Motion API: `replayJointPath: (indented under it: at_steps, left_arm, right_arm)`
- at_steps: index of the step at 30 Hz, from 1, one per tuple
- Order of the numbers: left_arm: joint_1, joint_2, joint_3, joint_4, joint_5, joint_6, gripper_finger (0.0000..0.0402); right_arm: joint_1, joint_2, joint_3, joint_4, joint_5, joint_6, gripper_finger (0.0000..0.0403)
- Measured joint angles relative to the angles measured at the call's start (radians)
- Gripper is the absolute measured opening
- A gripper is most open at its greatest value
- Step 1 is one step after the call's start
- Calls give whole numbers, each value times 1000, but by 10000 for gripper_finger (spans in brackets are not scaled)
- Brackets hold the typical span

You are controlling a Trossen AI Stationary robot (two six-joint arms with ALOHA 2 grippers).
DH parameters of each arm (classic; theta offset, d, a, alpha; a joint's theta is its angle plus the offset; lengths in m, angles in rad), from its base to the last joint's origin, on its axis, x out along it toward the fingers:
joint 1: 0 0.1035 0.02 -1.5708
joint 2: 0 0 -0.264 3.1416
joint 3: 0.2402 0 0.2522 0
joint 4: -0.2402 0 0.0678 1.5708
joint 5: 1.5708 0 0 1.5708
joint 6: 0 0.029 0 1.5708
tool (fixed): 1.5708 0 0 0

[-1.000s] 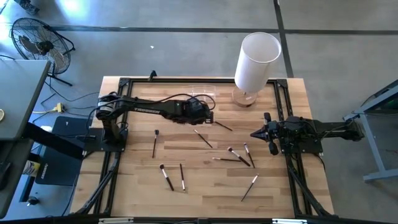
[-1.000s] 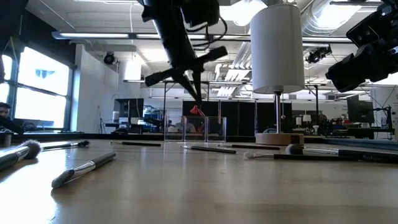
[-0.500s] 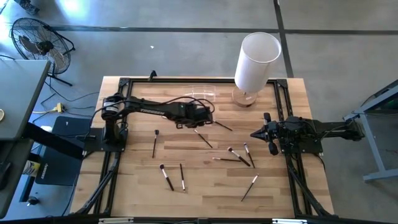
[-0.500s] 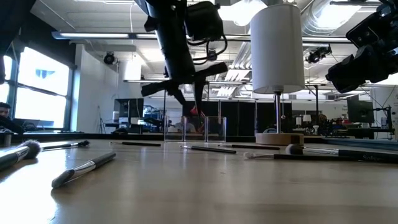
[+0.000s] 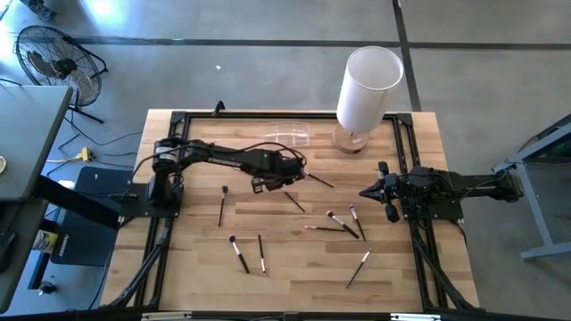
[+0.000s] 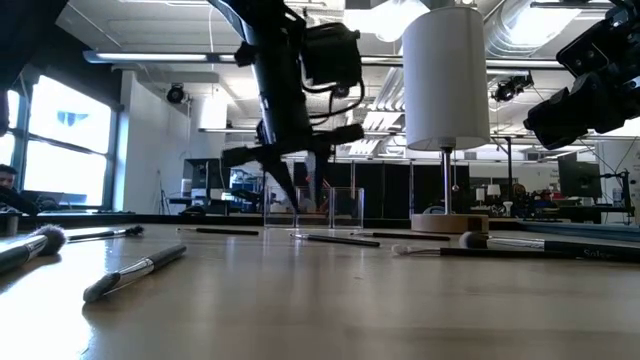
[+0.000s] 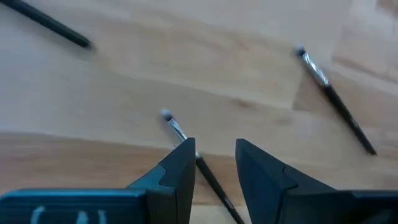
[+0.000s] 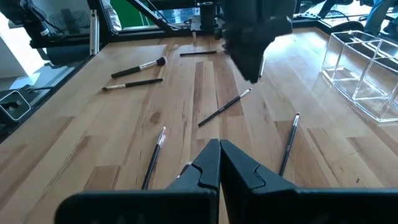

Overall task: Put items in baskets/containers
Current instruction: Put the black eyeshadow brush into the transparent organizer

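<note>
Several thin makeup brushes lie flat on the wooden table, among them one near the middle and a pair near the front. The clear plastic container stands at the far edge, also seen in the low view. My left gripper points steeply down, open, a little above the table. In the left wrist view a dark-handled brush runs on the table between its fingers, close to one of them. My right gripper is shut and holds nothing, off at the table's right side.
A tall white cylinder on a round wooden base stands at the far right, beside the container. More brushes lie right of centre and one on the left. Black frame rails run along the table's sides.
My left gripper has come from near the clear container toward the table's near edge and down, rolling about its own axis. Its fingers have opened from shut to a clear gap. The brushes on the table have not moved.
</note>
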Motion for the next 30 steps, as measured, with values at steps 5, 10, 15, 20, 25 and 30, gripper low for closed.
replayJointPath:
  at_steps: [5, 10, 15, 20, 25, 30]
  left_arm:
    - [0, 62, -1, 12, 40, -52, 113]
    - [0, 60, -2, 9, 38, -68, 113]
    - [0, 59, -2, 3, 11, -71, 113]
    - [0, 59, -2, 2, -22, -73, 113]
    - [8, 59, -2, -18, -51, -66, 113]
    - [25, 59, -2, -22, -68, -36, 113]
  right_arm:
    - [0, 0, 0, -1, 0, 0, 0]
    - [0, 0, 0, -1, 0, 0, 0]
    - [0, 0, 0, -1, 0, 0, 0]
    - [0, 0, 0, -1, 0, 0, 1]
    - [0, 0, 0, -1, 0, 0, 1]
    - [0, 0, 0, -1, 0, 0, 1]
